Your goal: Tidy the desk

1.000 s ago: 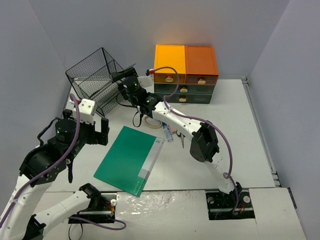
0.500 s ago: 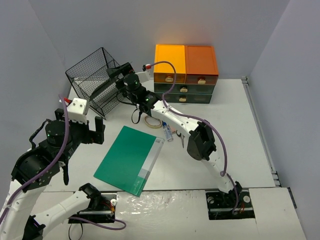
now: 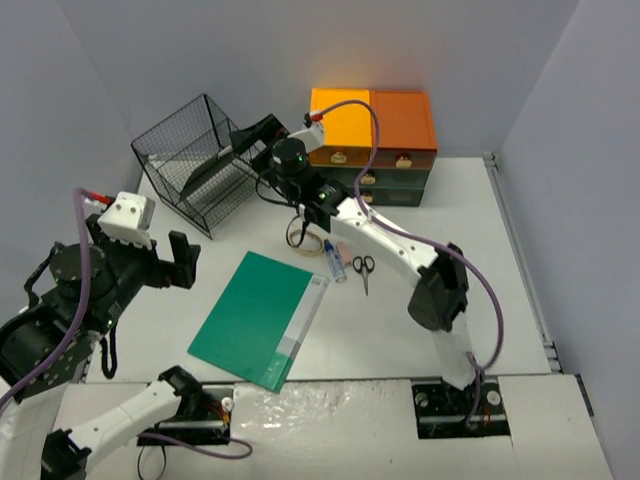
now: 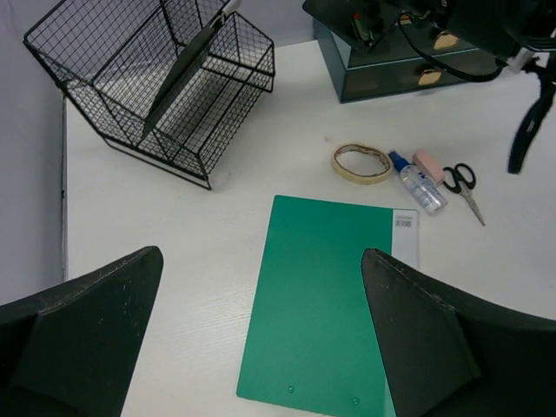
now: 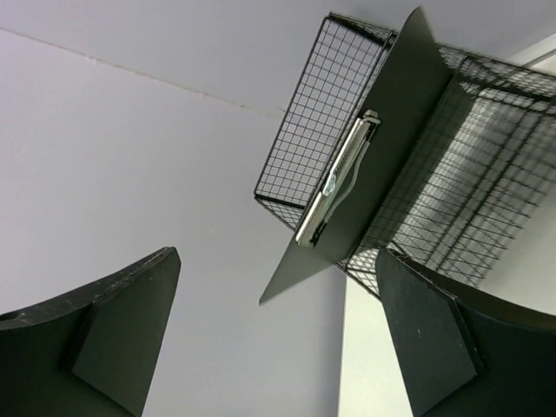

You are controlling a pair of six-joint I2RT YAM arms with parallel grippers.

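Clipboard half hidden inside wire basket; drawers partly behind right arm. Desk: white, matte, flat, beneath everything, grey-blue walls around. Left gripper jaws spread, empty, over green folder. Right gripper likewise, facing basket.

1 each: basket, dark clipboard, green folder, tape roll, bottle, eraser, scissors.

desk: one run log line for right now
left claw open, empty | right claw open, facing clipboard | clipboard tilted in wire basket | green folder, tape, bottle, scissors loose on desk
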